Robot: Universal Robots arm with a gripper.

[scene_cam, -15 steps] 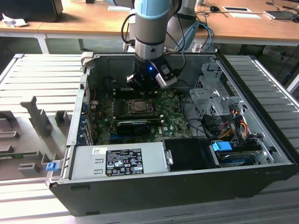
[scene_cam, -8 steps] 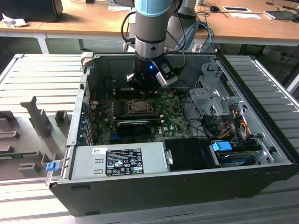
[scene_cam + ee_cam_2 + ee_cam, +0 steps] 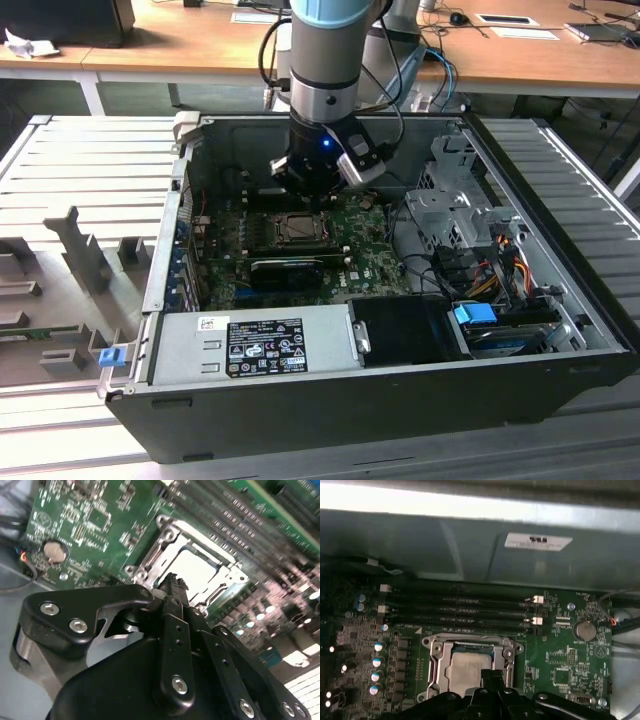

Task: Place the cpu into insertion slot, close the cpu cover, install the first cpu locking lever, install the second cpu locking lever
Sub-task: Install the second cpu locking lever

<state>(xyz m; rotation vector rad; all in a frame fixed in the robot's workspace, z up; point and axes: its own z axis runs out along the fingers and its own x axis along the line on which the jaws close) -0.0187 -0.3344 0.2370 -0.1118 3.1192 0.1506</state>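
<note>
My wrist views show the silvery cpu (image 3: 469, 668) under its closed cpu cover (image 3: 436, 666); my gripper (image 3: 173, 581) is pinched together, empty.

ribbed metal table carrying an opened computer case

the grey slatted table (image 3: 80, 160) is seen in the exterior view, with the open computer case (image 3: 380, 400) set directly on it. grey upright fixture blocks (image 3: 85, 255) are stood on the table toward the exterior view's left, and a small blue clip (image 3: 109, 355) is seen near the case's corner.
</note>
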